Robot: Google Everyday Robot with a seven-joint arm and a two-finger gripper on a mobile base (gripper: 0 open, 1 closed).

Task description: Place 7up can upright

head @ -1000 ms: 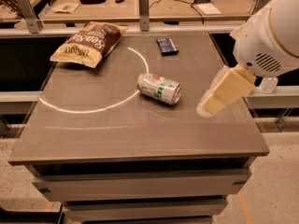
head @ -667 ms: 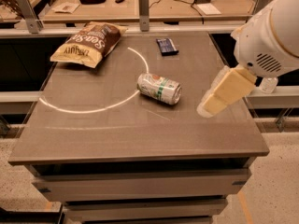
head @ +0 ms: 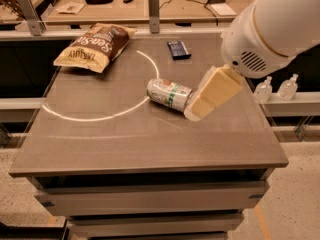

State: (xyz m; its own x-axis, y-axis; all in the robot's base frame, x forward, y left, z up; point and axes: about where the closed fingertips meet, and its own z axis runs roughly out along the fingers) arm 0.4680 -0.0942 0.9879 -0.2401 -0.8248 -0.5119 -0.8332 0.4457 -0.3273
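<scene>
The 7up can (head: 168,94) lies on its side near the middle of the grey table (head: 125,139), silver top toward the left. It is whitish-silver with green markings. My gripper (head: 196,113) is the cream-coloured part at the end of the white arm (head: 272,29). It reaches down from the upper right, and its tip is just right of the can's base, touching or nearly touching it.
A brown-and-yellow chip bag (head: 95,46) lies at the table's back left. A small dark blue packet (head: 178,49) lies at the back centre. A white arc is marked on the tabletop. Two clear bottles (head: 276,88) stand on a shelf to the right.
The arm and gripper have moved left toward the can, closing the gap to its right end. The can and other objects have not moved.
</scene>
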